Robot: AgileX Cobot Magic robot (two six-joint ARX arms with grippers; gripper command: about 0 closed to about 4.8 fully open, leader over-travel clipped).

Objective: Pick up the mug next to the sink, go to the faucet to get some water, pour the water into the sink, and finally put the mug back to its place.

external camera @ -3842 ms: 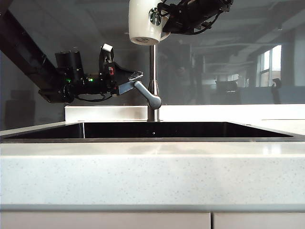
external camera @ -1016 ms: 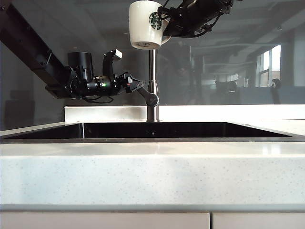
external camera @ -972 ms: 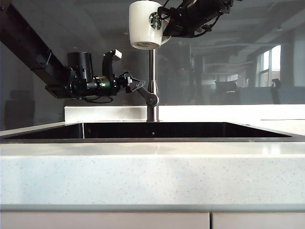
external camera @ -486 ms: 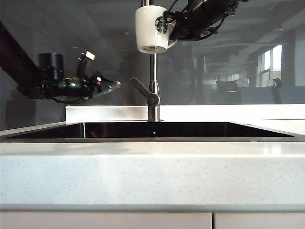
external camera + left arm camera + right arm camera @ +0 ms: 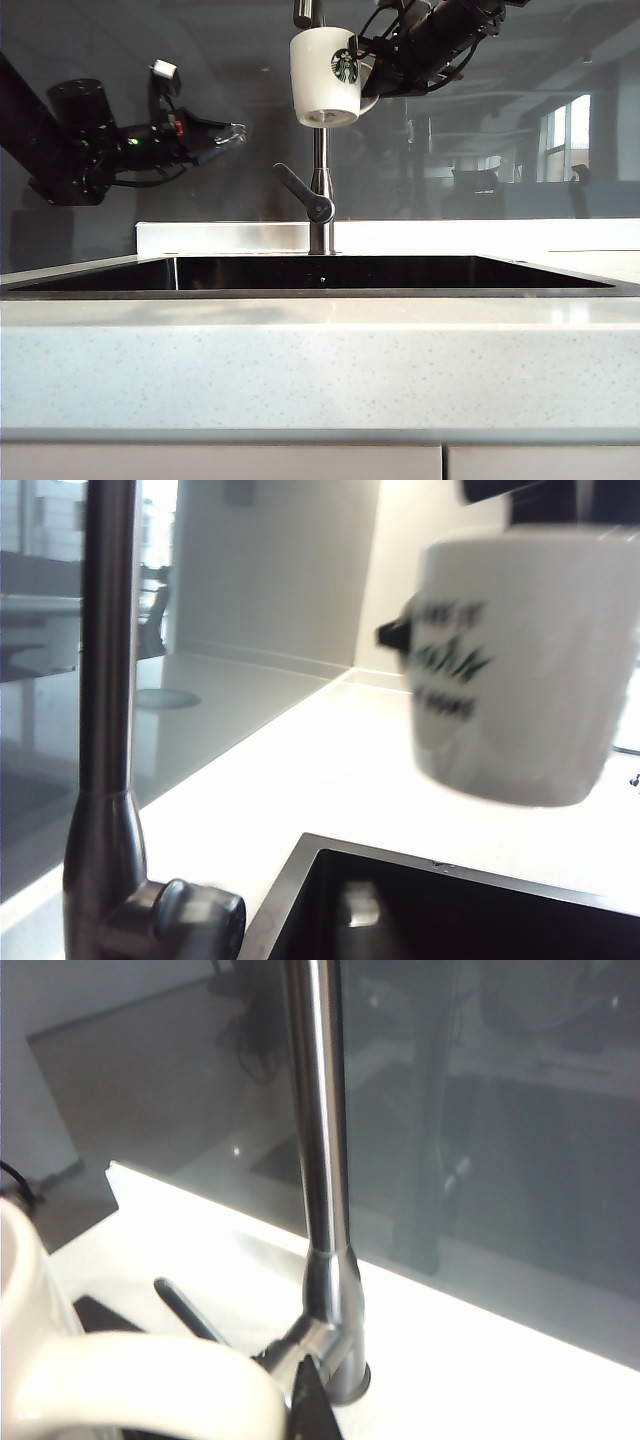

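Dark glass backed the sink (image 5: pixel 100 270). Upper left, the left gripper (image 5: pixel 232 131) had let go of the faucet (image 5: pixel 320 200) lever, its spread unclear; the right gripper (image 5: pixel 385 60), top centre, pinched the mug (image 5: pixel 325 75), probably filled.

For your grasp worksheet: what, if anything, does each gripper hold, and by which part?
The right gripper holds the mug by its handle, high beside the faucet. The left gripper holds nothing.
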